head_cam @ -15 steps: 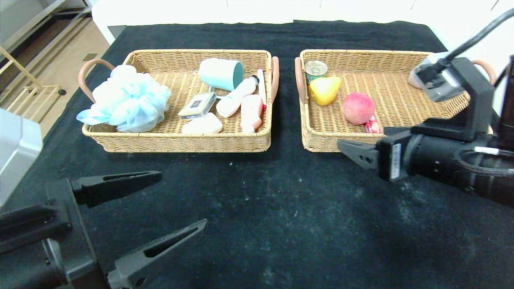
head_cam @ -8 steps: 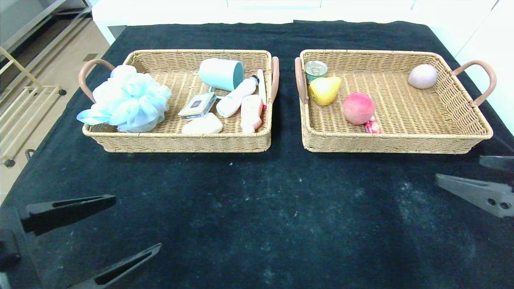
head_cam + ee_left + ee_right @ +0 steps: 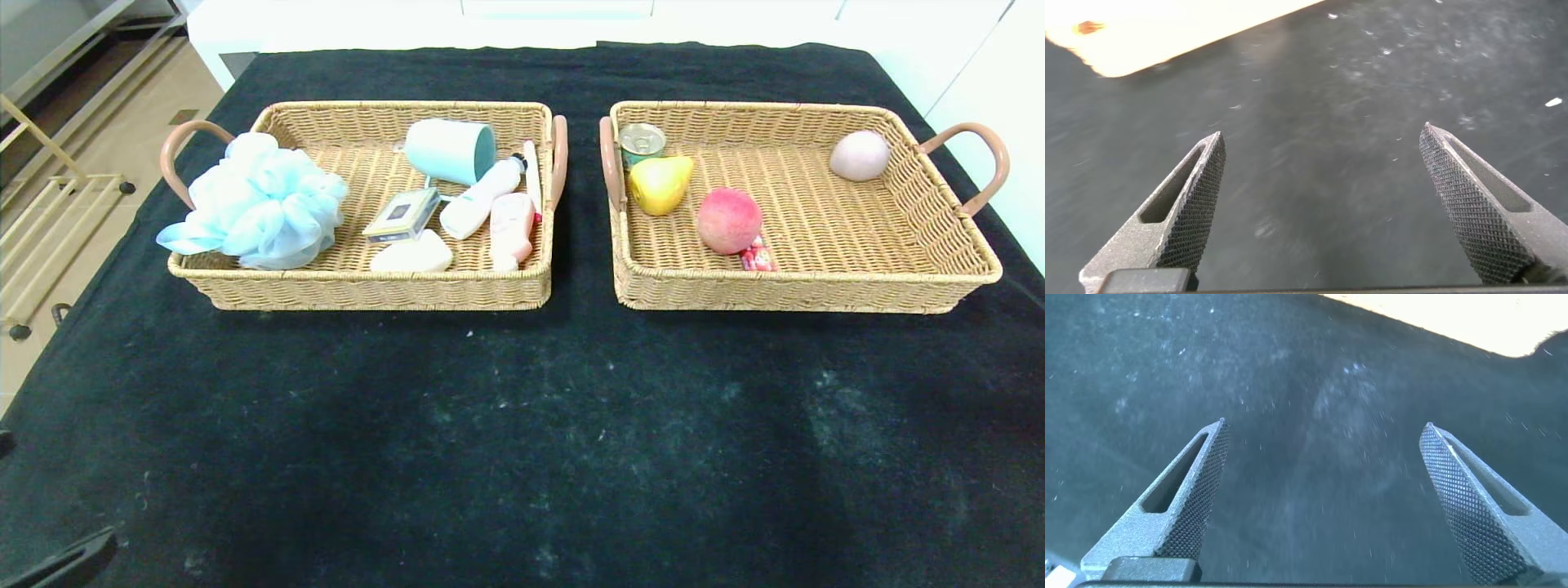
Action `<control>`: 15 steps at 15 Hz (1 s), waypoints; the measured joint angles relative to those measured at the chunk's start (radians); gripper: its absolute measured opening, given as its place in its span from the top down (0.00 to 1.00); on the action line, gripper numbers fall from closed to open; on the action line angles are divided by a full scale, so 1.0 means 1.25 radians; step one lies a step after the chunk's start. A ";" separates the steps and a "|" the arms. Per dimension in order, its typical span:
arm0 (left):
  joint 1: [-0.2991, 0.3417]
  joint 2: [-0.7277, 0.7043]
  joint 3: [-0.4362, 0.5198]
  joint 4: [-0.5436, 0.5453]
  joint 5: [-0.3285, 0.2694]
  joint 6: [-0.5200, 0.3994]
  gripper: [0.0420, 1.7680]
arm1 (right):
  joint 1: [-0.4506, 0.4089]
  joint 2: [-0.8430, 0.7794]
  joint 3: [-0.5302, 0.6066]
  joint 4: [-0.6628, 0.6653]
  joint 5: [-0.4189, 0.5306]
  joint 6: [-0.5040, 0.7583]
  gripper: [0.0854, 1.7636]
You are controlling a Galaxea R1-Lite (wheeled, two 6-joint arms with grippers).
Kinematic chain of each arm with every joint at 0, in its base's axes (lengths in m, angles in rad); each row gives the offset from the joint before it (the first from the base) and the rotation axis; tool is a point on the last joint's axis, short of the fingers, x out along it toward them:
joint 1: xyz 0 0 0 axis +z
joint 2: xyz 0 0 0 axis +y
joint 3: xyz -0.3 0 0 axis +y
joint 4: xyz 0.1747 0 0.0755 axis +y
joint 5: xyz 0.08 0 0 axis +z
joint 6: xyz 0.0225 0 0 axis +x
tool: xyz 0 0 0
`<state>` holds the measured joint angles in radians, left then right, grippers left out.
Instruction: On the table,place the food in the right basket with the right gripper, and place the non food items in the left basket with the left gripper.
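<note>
Peach (image 3: 728,220) and pear (image 3: 660,184) lay in the right basket (image 3: 816,287); left gripper (image 3: 1321,212) and right gripper (image 3: 1323,506) gaped apart, holding nothing.

**Two baskets on a dark worktop**

The worktop (image 3: 522,425) was covered in black cloth flecked with pale dust. Directly on it sat the left basket (image 3: 367,286) and the right basket (image 3: 784,290), side by side and just apart, both well ahead of the left gripper (image 3: 1321,208). Beneath the spread left gripper and the spread right gripper (image 3: 1323,502) lay only bare cloth.
</note>
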<state>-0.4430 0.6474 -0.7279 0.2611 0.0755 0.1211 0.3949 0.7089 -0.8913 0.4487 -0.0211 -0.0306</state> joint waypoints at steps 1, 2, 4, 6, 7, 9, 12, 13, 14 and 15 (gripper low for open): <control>0.029 -0.026 -0.014 0.037 -0.009 0.004 0.03 | -0.007 -0.035 0.001 0.030 -0.003 0.001 0.04; 0.057 -0.050 -0.027 0.069 -0.024 0.007 0.03 | -0.018 -0.066 -0.003 0.061 -0.004 0.003 0.04; 0.105 -0.097 -0.050 0.121 -0.051 0.017 0.03 | -0.060 -0.124 -0.010 0.141 -0.005 0.003 0.04; 0.147 -0.137 -0.082 0.181 -0.073 0.021 0.03 | -0.108 -0.173 -0.015 0.210 -0.004 0.002 0.04; 0.164 -0.154 -0.097 0.207 -0.089 0.021 0.03 | -0.133 -0.197 -0.017 0.237 -0.003 0.001 0.04; 0.198 -0.186 -0.128 0.270 -0.104 0.021 0.03 | -0.180 -0.234 -0.019 0.288 -0.002 -0.002 0.04; 0.224 -0.228 -0.147 0.315 -0.135 0.025 0.03 | -0.249 -0.292 0.011 0.328 0.040 -0.008 0.04; 0.227 -0.242 -0.139 0.323 -0.147 0.025 0.03 | -0.261 -0.318 0.038 0.331 0.054 -0.008 0.04; 0.228 -0.256 -0.128 0.327 -0.154 0.025 0.03 | -0.274 -0.342 0.062 0.331 0.064 -0.008 0.04; 0.229 -0.269 -0.114 0.331 -0.156 0.022 0.03 | -0.284 -0.364 0.083 0.331 0.082 -0.008 0.04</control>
<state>-0.1562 0.3113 -0.8706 0.6745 -0.1191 0.1485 0.0394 0.2538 -0.7874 0.8626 0.0813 -0.0404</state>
